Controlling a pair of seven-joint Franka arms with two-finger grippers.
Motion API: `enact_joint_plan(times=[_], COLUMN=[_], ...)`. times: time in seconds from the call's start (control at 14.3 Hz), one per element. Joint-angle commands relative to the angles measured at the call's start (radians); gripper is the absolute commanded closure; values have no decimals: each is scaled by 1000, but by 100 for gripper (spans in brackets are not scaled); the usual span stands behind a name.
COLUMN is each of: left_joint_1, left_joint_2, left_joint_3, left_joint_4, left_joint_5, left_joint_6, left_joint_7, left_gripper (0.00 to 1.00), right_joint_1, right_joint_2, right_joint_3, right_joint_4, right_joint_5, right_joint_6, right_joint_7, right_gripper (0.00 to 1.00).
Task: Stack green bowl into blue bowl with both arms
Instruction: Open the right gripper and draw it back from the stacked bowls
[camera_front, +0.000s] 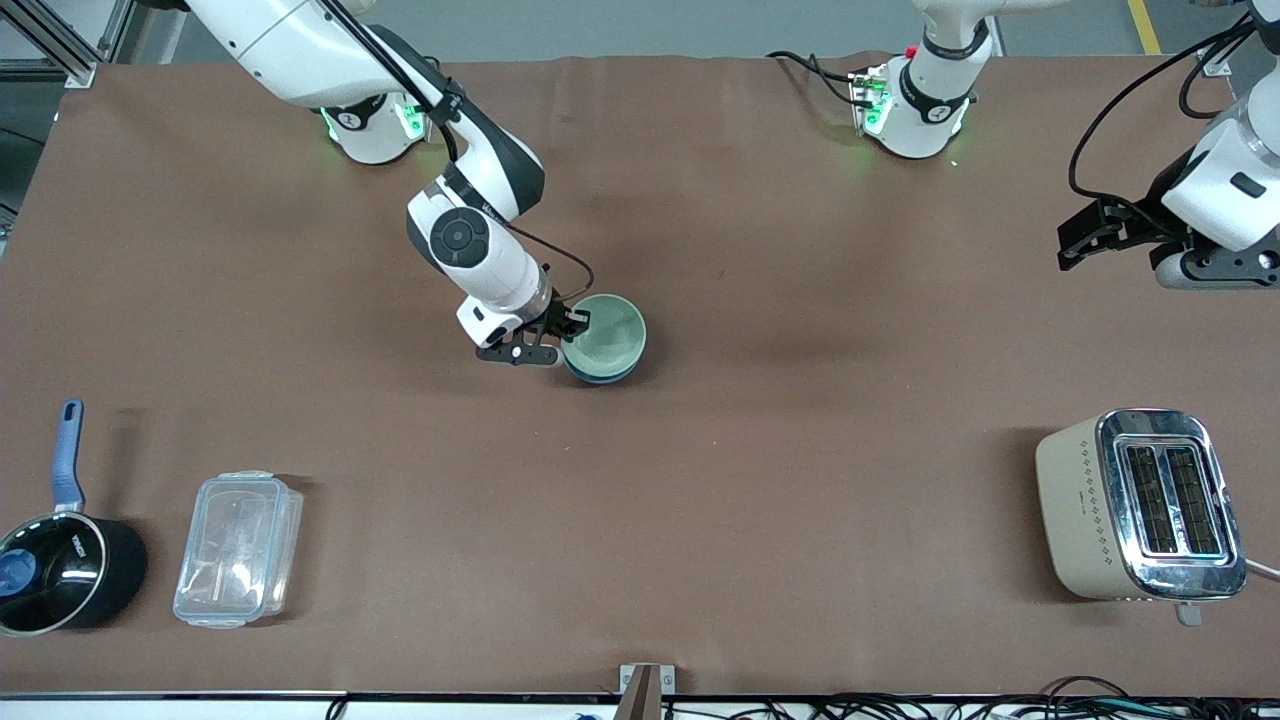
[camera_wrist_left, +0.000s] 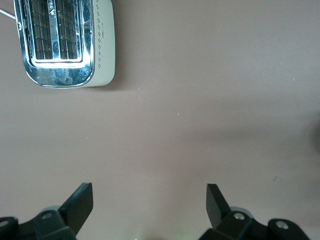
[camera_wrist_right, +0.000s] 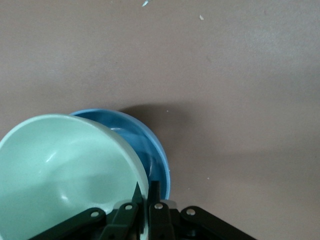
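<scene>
The pale green bowl (camera_front: 606, 336) rests inside the blue bowl (camera_front: 600, 375) at the middle of the table; only the blue bowl's lower edge shows. In the right wrist view the green bowl (camera_wrist_right: 65, 170) sits tilted in the blue bowl (camera_wrist_right: 145, 145). My right gripper (camera_front: 568, 328) is shut on the green bowl's rim, one finger inside and one outside (camera_wrist_right: 147, 192). My left gripper (camera_front: 1075, 240) is open and empty, waiting up at the left arm's end of the table; its fingers (camera_wrist_left: 80, 202) are spread wide over bare table.
A cream toaster (camera_front: 1140, 505) stands near the front edge at the left arm's end. A black saucepan with blue handle (camera_front: 60, 560) and a clear plastic box (camera_front: 238, 548) sit near the front edge at the right arm's end.
</scene>
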Motion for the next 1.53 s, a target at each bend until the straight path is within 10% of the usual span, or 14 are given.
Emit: enact_joint_plan(times=[0.0,0.49,0.56,0.7,0.84,1.19,1.47], left_joint_1=[3,0,3,3,3,3,2], left_joint_2=[-10,-18,-21,-21,-24,-25,-29], left_joint_3=[7,4,4,4,2,1,4], left_joint_4=[-8,-17,-20,-17,-17,-16,-13], left_joint_5=[-20,-23,-23,-23,-23,-24,-52], left_joint_6=[10,10,10,12,30,49,49], left_joint_7=[12,14,16,29,42,83,81], left_gripper=[0,0,0,0,0,0,0], right_joint_1=[-16,-20,-20,-25,-37,-98,-108], right_joint_2=[-5,-5,-5,-8,-38,-236,-317], right_joint_3=[11,11,11,11,13,-7,-156], right_joint_4=[-12,-12,-12,-12,-7,100,296], right_joint_5=[-39,-39,-39,-39,-37,-39,-37], right_joint_6=[13,13,13,7,-7,-349,-594], right_joint_7=[29,28,29,28,36,-1,-180], right_gripper=[93,90,81,25,1,0,0])
